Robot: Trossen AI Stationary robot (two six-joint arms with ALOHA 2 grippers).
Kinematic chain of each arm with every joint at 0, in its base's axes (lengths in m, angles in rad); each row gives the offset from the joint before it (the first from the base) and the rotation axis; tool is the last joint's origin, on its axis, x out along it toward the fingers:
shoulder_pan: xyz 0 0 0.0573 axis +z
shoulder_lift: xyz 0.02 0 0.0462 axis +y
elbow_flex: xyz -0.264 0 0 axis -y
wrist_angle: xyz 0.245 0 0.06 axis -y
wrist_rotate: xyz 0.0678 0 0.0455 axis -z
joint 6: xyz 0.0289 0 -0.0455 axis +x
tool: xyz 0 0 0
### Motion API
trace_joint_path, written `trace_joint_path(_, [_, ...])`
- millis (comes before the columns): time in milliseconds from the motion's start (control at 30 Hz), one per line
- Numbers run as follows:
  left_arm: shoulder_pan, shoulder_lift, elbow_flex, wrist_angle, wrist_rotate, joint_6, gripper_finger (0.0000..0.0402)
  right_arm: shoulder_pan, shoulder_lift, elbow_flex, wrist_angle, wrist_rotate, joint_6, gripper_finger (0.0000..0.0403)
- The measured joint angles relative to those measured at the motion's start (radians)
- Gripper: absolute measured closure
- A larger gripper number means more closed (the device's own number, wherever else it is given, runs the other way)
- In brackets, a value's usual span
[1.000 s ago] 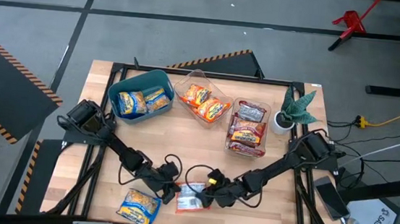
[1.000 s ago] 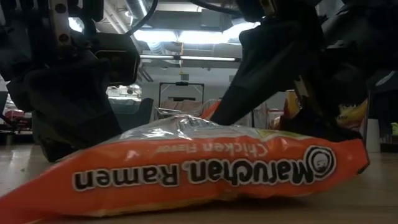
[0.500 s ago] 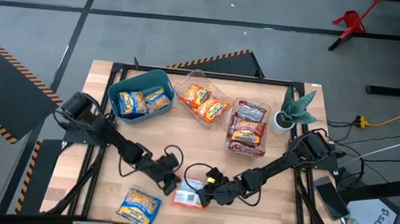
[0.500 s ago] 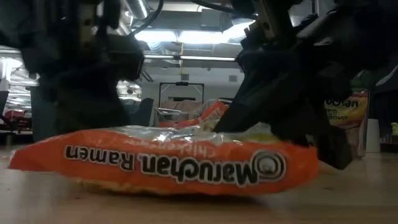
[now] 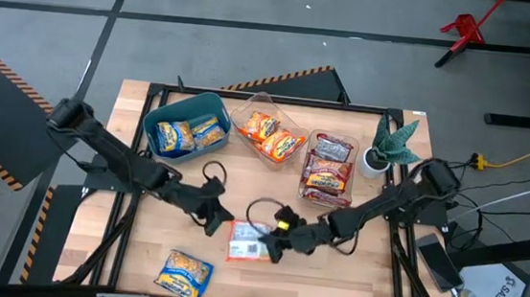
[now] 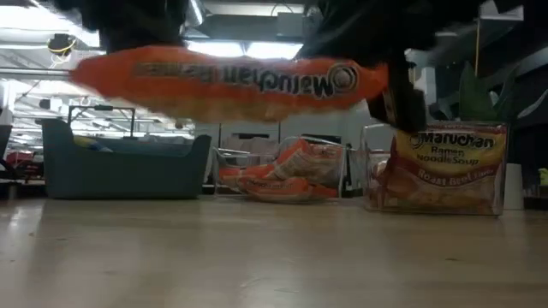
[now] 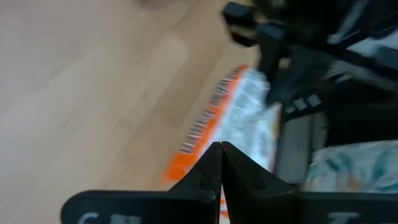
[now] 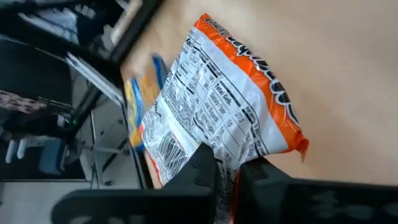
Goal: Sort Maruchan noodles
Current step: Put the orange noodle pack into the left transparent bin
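1. Orange ramen packet (image 5: 248, 242): held off the table by the right gripper (image 5: 272, 246), whose fingers are clamped on the packet's edge. In the low view the packet (image 6: 227, 79) hangs clear of the tabletop, long axis roughly level, the print "Maruchan Ramen" reading upside down.
2. Same packet, right wrist view (image 8: 214, 130): white back panel with nutrition table and barcode faces the camera, orange border around it.
3. Left gripper (image 5: 212, 220): just beside the packet's left edge, apart from it; fingers pressed together, empty, as the left wrist view (image 7: 219, 168) shows.
4. Blue-yellow packet (image 5: 184, 275): flat on the table near the front edge, left of centre, well apart from both grippers; long axis slightly slanted.
5. Teal bin (image 5: 155, 118): back left of the table, holding blue-yellow packets (image 5: 189, 133).
6. Middle clear container (image 5: 261, 102): back centre, holding orange packets (image 5: 273, 135).
7. Right clear container (image 5: 307, 177): beside a potted plant (image 5: 384, 146), holding red-white packets (image 5: 328, 174); the low view reads "Maruchan Ramen Noodle Soup, Roast Beef Flavor" (image 6: 445, 162).
8. Table (image 5: 350, 276): bare wood lies open between the containers and the held packet, and along the front right.
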Motion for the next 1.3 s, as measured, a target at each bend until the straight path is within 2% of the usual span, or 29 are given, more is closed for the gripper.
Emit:
trace_joint_path(167, [-0.005,-0.137,0.001,-0.008,-0.033,-0.004,0.0402,-0.093,-0.126,0.0,-0.082,-0.01,-0.122,0.0397])
trace_joint_path(300, [-0.03,-0.219,0.002,-0.016,-0.127,0.0,0.0401,-0.181,-0.214,0.0,-0.174,-0.035,-0.231,0.04])
trace_joint_path(433, [-0.057,-0.255,0.002,-0.031,-0.219,0.004,0.0402,-0.278,-0.272,0.0,-0.222,-0.046,-0.31,0.0399])
trace_joint_path(567, [-0.076,-0.257,0.002,-0.042,-0.269,0.003,0.0401,-0.396,-0.3,0.001,-0.228,-0.048,-0.358,0.0399])
trace_joint_path(833, [-0.082,-0.248,0.002,-0.046,-0.352,-0.005,0.0402,-0.655,-0.304,0.022,-0.24,-0.093,-0.389,0.0399])
trace_joint_path(1000, [-0.082,-0.248,0.002,-0.046,-0.409,-0.017,0.0402,-0.79,-0.297,0.022,-0.238,-0.163,-0.389,0.0399])
trace_joint_path(1167, [-0.081,-0.248,0.002,-0.053,-0.461,-0.023,0.0401,-0.829,-0.247,0.023,-0.191,-0.217,-0.378,0.0399])
trace_joint_path(1300, [-0.08,-0.248,0.003,-0.058,-0.494,-0.024,0.0401,-0.829,-0.181,0.023,-0.112,-0.216,-0.34,0.0398])
